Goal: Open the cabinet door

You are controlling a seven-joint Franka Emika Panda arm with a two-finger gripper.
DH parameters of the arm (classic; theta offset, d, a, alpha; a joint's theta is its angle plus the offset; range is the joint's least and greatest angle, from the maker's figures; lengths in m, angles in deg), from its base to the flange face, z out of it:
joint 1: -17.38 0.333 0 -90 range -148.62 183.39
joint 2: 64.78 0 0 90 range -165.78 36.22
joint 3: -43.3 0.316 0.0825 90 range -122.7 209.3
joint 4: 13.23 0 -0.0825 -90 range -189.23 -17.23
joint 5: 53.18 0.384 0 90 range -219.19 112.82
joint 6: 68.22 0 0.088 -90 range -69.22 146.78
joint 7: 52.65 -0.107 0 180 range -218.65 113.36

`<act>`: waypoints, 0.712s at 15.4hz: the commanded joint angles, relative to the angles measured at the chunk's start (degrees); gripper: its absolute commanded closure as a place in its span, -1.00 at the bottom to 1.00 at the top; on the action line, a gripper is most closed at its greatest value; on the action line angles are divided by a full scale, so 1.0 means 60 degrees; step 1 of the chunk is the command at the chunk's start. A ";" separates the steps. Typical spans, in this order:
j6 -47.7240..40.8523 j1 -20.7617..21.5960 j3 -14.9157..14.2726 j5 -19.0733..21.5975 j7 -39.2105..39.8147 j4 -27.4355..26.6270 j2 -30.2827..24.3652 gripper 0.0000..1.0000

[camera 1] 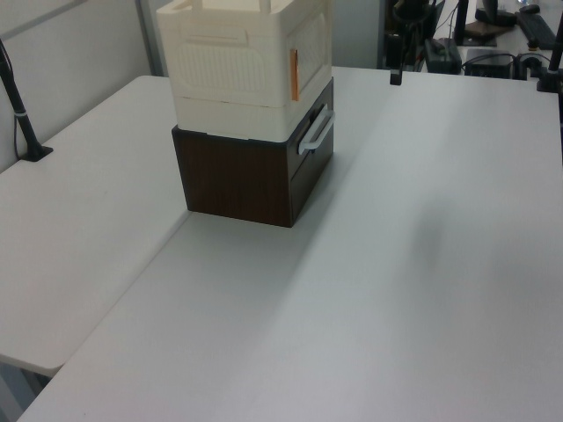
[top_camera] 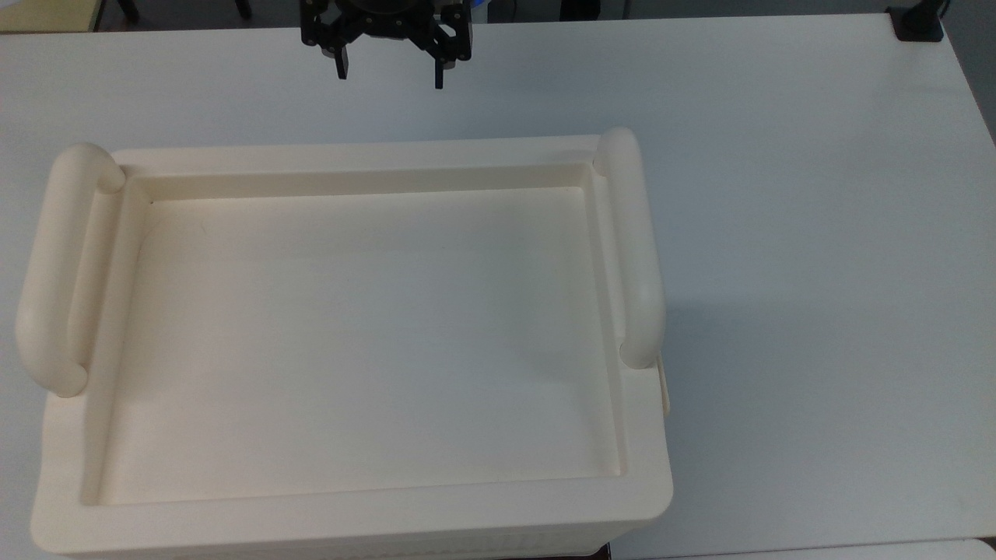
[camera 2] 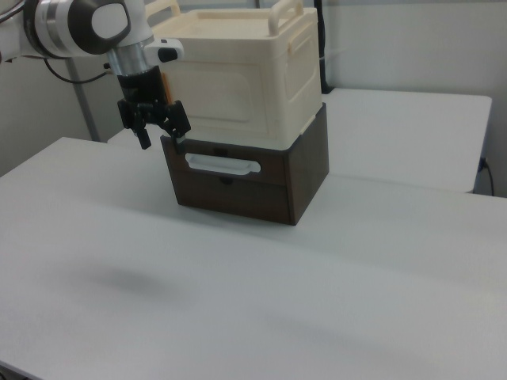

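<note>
Hanging spread and empty, the gripper (camera 2: 155, 131) sits just off the cabinet's (camera 2: 238, 79) front corner, with the door (camera 2: 218, 95) beside and slightly above it in the right view, running away rightward.

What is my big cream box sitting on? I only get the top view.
Observer: In the right view, the cabinet stands on a dark brown drawer unit.
Operator: Where is the gripper next to the door?
Observer: The gripper hangs open by the cabinet door's lower corner, on the right view's left. I cannot tell if it touches.
Operator: Is the door open?
Observer: It looks shut, lying flush with the cabinet's face.
</note>
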 commanded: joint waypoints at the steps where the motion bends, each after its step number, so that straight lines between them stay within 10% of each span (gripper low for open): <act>1: 0.0091 0.0160 -0.0096 0.0130 -0.0045 -0.0239 -0.0175 -1.00; 11: 0.1965 0.0556 -0.0023 0.0056 0.0043 0.0564 0.0423 -1.00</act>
